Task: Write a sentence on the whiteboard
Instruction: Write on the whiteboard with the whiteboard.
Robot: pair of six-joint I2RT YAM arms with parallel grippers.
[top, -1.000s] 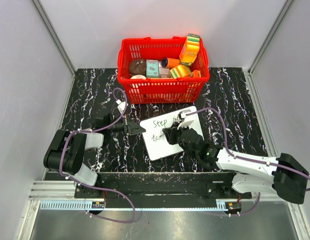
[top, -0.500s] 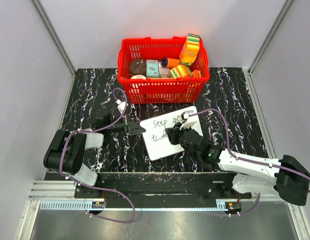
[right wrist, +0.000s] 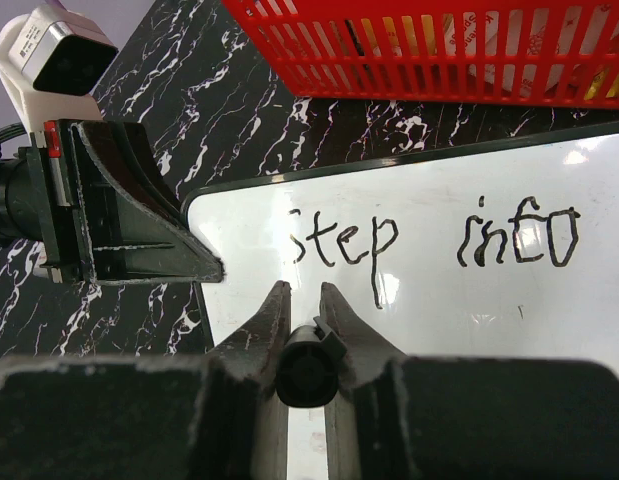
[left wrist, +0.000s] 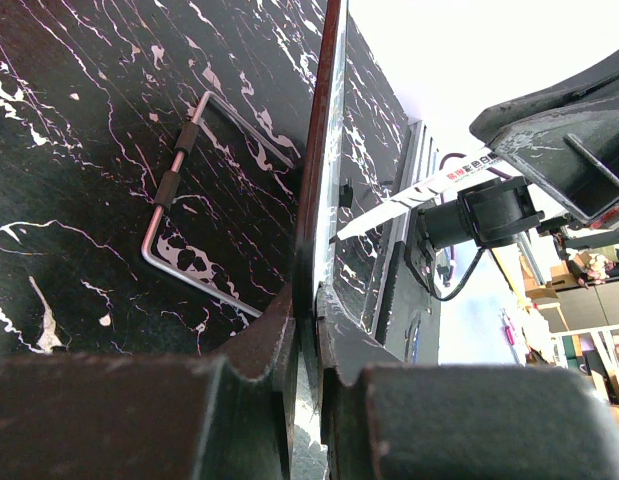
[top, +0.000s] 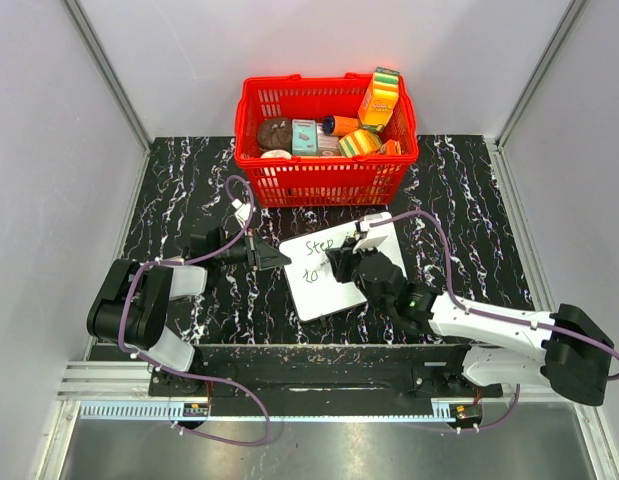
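Sentence (right wrist: 384, 240) on the whiteboard (right wrist: 469, 330) reads "Step into", with "to" at its six o'clock; left gripper (left wrist: 309, 315) pinches the board's nine-o'clock edge, right gripper (right wrist: 304, 300) clamps a marker (right wrist: 307, 375).

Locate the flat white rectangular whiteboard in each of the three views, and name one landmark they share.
Top external: flat white rectangular whiteboard at centre, before the red plastic basket.
Left wrist: the whiteboard seen edge-on, rising from between the left fingers.
Right wrist: the whiteboard fills centre and right, beyond the black marker.
Shared landmark: the left fingers clamped on its edge.
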